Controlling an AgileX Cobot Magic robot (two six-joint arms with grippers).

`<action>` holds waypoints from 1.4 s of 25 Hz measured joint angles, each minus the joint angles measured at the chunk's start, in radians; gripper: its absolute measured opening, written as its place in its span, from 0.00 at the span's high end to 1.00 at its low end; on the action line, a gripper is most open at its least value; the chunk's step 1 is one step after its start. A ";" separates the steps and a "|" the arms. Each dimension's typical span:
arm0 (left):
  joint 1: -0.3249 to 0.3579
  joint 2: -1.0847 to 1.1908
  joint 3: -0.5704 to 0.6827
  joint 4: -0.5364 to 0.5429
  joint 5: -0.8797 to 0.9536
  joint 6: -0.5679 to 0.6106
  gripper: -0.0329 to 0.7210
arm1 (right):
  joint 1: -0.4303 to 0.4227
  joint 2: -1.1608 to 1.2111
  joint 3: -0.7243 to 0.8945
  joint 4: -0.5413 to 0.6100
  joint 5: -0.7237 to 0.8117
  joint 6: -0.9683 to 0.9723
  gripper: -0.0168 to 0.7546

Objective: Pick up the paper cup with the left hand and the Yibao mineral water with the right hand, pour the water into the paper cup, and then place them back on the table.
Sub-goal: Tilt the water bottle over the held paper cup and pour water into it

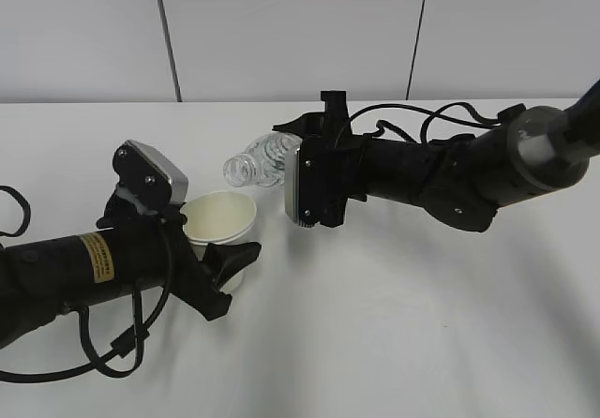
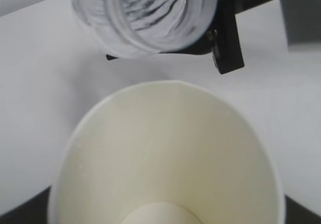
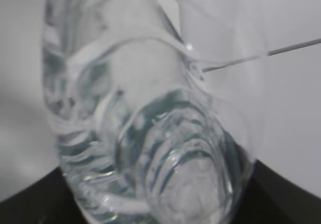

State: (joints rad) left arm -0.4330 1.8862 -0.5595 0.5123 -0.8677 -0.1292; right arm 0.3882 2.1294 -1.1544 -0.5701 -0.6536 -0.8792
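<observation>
My left gripper [image 1: 225, 266] is shut on the white paper cup [image 1: 220, 223] and holds it upright, low over the table [image 1: 394, 324]. The cup's cream inside fills the left wrist view [image 2: 165, 153] and looks dry. My right gripper [image 1: 298, 151] is shut on the clear Yibao water bottle [image 1: 261, 160] and holds it tipped nearly flat. The bottle's open neck [image 1: 239, 169] points left, just above and behind the cup's rim. The bottle's mouth shows at the top of the left wrist view [image 2: 145, 13]. The ribbed bottle fills the right wrist view [image 3: 150, 133]. Its green label is hidden.
The white table runs back to a grey panelled wall [image 1: 281, 24]. My left arm's cable [image 1: 122, 343] loops over the table at the front left. My right arm [image 1: 469, 170] reaches in from the right edge.
</observation>
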 joint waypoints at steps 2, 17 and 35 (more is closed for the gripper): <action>0.000 0.000 0.000 0.005 0.000 0.000 0.39 | 0.000 0.000 0.000 0.010 0.000 -0.025 0.37; 0.000 0.000 -0.001 0.033 -0.022 0.000 0.39 | 0.000 0.000 0.000 0.065 0.000 -0.201 0.37; 0.000 0.000 -0.002 0.035 -0.030 0.000 0.39 | 0.000 0.000 0.000 0.095 -0.068 -0.329 0.37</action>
State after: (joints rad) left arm -0.4330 1.8862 -0.5612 0.5473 -0.8977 -0.1292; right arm 0.3882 2.1294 -1.1544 -0.4751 -0.7213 -1.2077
